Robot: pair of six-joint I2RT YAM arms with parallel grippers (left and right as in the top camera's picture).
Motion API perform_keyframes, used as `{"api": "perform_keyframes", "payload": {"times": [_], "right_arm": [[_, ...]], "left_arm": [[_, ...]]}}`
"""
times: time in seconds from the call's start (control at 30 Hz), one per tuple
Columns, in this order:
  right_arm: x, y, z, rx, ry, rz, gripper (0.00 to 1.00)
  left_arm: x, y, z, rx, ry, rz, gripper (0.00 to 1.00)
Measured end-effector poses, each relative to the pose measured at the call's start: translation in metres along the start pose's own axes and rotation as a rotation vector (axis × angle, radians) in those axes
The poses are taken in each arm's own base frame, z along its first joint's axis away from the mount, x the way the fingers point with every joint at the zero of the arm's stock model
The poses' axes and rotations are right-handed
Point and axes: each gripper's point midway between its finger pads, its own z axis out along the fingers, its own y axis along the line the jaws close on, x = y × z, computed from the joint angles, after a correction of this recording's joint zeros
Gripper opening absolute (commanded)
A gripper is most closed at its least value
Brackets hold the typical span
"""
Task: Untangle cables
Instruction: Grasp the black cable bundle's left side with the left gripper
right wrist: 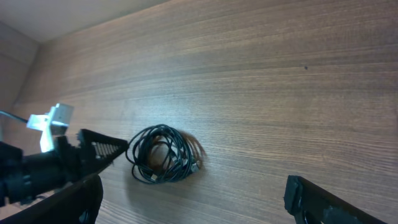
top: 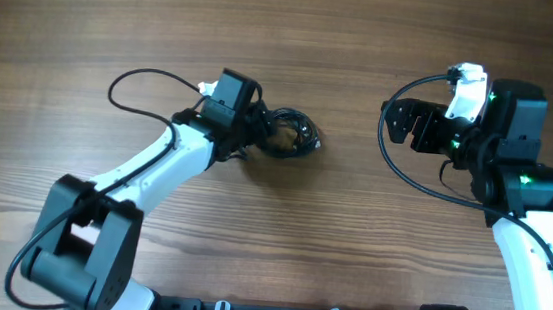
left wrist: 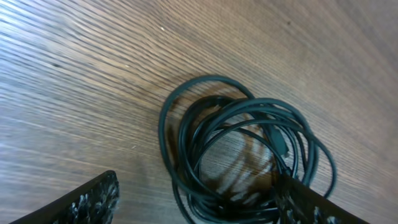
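Left fingers (left wrist: 93, 198): two dark, patterned tips sit in the bottom corners of the left wrist view, set wide apart.
Left gripper (top: 261, 134): the jaws are apart and clamp nothing. It is right at the left edge of the coil. In its wrist view one fingertip overlaps the coil's rim, while the other stands clear of it over bare wood.
Cables (left wrist: 245, 112): thin dark-green and black wires are wound into one small, roughly round bundle of overlapping loops. The bundle lies flat on the wood near the middle of the table, just above centre in the overhead view.
Plug (left wrist: 281, 144): a small end piece shows inside the coil, lying among the strands.
Right fingers (right wrist: 323, 202): two black tips sit at the bottom edge of the right wrist view, far from each other, with wood and the coil in view between them.
Right gripper (top: 399, 126): the jaws are apart and empty. It points toward the coil from the right and is well apart from it.
Table (top: 118, 21): brown wood grain, with the coil casting a faint shadow on it.
Arm leads (top: 132, 87): thicker black cables arc out from each arm and are separate from the bundle.
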Motion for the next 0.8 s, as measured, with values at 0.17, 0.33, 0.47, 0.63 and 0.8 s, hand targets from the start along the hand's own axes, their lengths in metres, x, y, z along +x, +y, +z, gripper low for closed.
{"api": "perform_keyframes", "payload": {"times": [0.17, 0.33, 0.47, 0.63, 0.8], "right_arm": [[0.0, 0.0, 0.0, 0.0, 0.0, 0.003, 0.91], [0.0, 0.0, 0.0, -0.003, 0.001, 0.003, 0.91], [0.0, 0.0, 0.0, -0.003, 0.002, 0.004, 0.91], [0.001, 0.0, 0.0, -0.003, 0.004, 0.005, 0.91], [0.001, 0.0, 0.0, -0.003, 0.004, 0.005, 0.91]], "left_arm": [[0.006, 0.002, 0.014, -0.014, 0.017, 0.003, 0.68], [0.006, 0.006, 0.02, -0.03, 0.015, -0.004, 0.62], [0.007, 0.012, 0.027, -0.053, 0.014, -0.006, 0.56], [0.01, 0.017, 0.034, -0.075, 0.026, -0.011, 0.4], [0.01, 0.016, 0.034, -0.071, 0.025, -0.009, 0.21]]}}
